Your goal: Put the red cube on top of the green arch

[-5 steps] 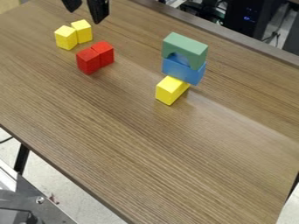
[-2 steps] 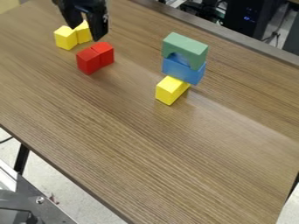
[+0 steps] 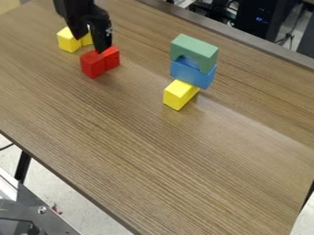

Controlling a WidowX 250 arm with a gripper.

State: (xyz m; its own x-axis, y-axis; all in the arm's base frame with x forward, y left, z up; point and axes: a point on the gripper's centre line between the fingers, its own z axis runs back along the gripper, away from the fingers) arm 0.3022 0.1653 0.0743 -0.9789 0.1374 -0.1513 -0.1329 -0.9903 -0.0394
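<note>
The black gripper [image 3: 89, 44] hangs at the upper left, its two fingers apart and open, with the right fingertip overlapping the top of the red blocks in the view. Two red cubes stand side by side below it, the front-left red cube [image 3: 92, 65] and the back-right red cube [image 3: 112, 58]. The green arch [image 3: 194, 50] rests on a blue block [image 3: 192, 74] right of the upper middle, its opening facing down.
A yellow block [image 3: 178, 95] lies by the blue block's lower left side. Two more yellow blocks, one being a yellow cube [image 3: 69, 40], stand behind the red cubes, partly hidden by the gripper. The wooden table [image 3: 165, 160] ends at a diagonal lower-left edge.
The gripper has come down and further into view from the top edge, toward the red cubes, and now covers much of the back yellow block. The blocks have stayed where they were.
</note>
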